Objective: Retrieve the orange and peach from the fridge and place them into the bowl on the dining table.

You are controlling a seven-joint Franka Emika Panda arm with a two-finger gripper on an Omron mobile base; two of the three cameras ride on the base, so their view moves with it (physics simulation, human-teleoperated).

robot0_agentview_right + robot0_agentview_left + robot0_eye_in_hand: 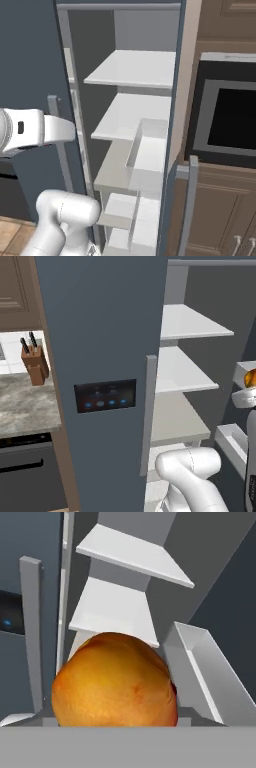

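The fridge (100, 331) stands with its left door shut and its right door swung open on bare pale shelves (135, 67). My gripper (248, 387) hangs in front of the open compartment, at the right edge of the left base view, shut on the peach (250, 377). In the hand view the peach (115, 679) is a round orange-yellow fruit with a reddish blush. It sits between the fingers and hides their tips. The orange, the bowl and the dining table are out of view.
The open door's white bins (147, 150) jut out to the right of the shelves. A knife block (34, 363) stands on the marble counter (25, 406) left of the fridge. A built-in oven (230, 120) and brown wooden cabinets (220, 215) are on the right.
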